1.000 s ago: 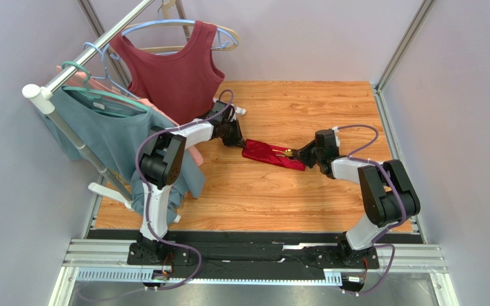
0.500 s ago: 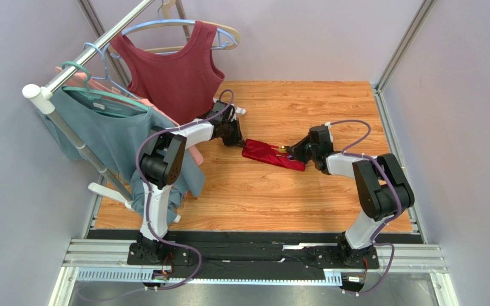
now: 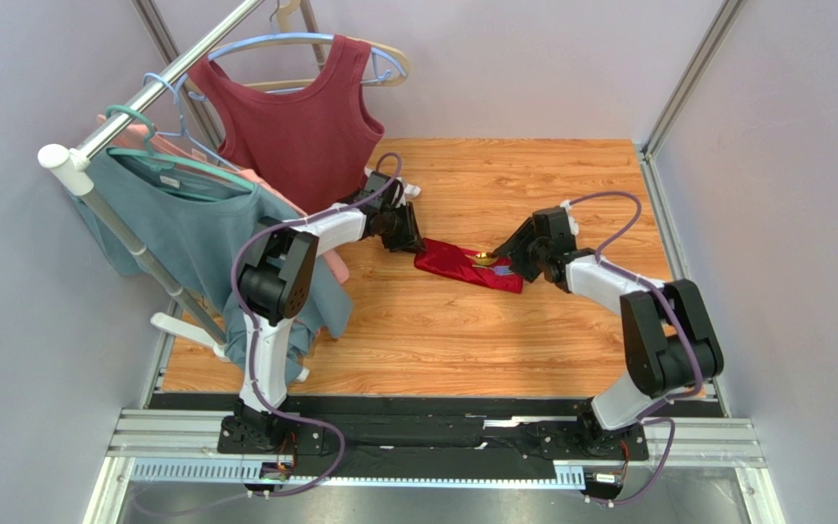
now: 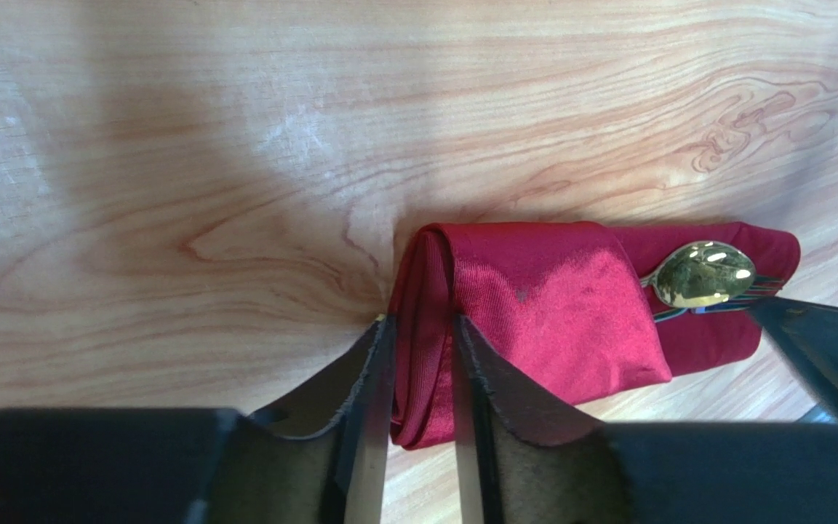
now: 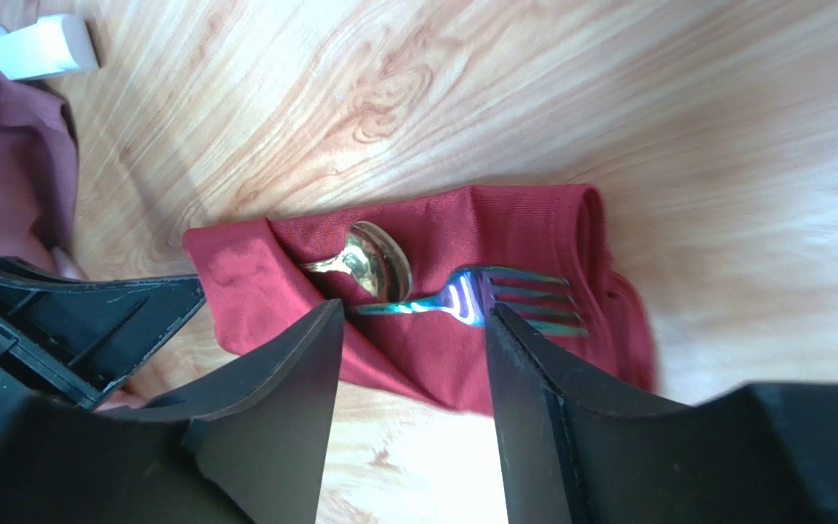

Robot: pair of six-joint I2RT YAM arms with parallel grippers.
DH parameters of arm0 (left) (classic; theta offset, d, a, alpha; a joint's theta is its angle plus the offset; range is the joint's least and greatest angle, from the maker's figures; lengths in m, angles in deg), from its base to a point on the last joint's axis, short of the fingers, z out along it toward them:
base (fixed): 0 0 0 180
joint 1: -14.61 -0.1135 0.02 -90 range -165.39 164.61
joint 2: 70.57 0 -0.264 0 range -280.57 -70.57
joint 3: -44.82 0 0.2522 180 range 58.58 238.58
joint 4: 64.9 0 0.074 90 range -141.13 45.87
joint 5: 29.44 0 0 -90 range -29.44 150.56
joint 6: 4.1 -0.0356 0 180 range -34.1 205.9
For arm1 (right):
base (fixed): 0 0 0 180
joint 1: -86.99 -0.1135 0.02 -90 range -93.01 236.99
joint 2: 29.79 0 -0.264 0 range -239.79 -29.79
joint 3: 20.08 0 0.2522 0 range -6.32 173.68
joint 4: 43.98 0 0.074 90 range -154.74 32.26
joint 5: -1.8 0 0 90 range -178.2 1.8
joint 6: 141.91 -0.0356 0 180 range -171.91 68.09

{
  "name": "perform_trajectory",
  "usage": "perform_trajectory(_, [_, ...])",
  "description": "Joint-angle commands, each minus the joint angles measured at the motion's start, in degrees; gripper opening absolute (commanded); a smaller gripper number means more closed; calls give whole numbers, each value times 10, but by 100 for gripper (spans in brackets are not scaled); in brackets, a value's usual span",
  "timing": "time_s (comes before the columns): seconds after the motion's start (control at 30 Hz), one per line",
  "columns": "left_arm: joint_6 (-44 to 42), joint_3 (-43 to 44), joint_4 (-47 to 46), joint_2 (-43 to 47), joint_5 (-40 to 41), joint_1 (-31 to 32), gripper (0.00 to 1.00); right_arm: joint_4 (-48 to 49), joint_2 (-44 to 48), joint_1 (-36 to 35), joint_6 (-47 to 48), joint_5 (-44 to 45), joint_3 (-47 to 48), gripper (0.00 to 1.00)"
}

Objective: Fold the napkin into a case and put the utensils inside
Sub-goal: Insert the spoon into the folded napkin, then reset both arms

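Case (image 4: 544,317) lies on the counter (image 4: 172,164), left fingers (image 4: 375,366) opening around its folded end. Right fingers (image 5: 305,371) are spread wide, with the spoon (image 5: 374,260) and fork (image 5: 500,297) tucked in the cloth between them.

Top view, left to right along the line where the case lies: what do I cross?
teal shirt → left gripper → case → right gripper

No readable text or labels anywhere
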Motion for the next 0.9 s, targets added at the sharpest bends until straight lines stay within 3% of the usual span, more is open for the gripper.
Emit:
perform_trajectory(0.0, [-4,-6,16,71,16,0,62,-178,83,15,104,70,67,60])
perform_trajectory(0.03, [-7,-11,23,84,15,0,73,-213,97,15,124,82,75,65])
perform_trajectory(0.07, [-9,-18,26,99,13,1,76,-244,112,13,166,115,78,71])
perform_trajectory(0.2, [0,-83,12,198,-18,41,76,-319,201,-5,234,119,54,96])
perform_trajectory(0.23, [-5,-93,13,215,-21,56,76,-331,210,-11,242,118,47,98])
perform_trajectory(0.37, [13,-169,-11,335,-14,154,76,-363,264,-28,246,77,34,100])
perform_trajectory(0.43, [42,-231,-66,384,-17,192,76,-370,309,-68,239,68,35,100])
perform_trajectory(0.47, [45,-245,-75,431,-5,240,75,-372,321,-84,241,68,41,100])
perform_trajectory(0.53, [23,-259,-61,479,37,299,75,-402,347,-142,234,88,51,100])
perform_trajectory(0.57, [11,-264,-51,529,95,361,75,-411,372,-156,230,90,56,100])
perform_trajectory(0.67, [-16,-286,-37,624,205,458,76,-434,434,-187,219,55,55,100])
perform_trajectory(0.73, [-8,-304,-46,664,220,476,76,-452,479,-207,215,62,51,100])
perform_trajectory(0.87, [-4,-353,-54,770,227,484,92,-444,589,-209,197,36,36,100])
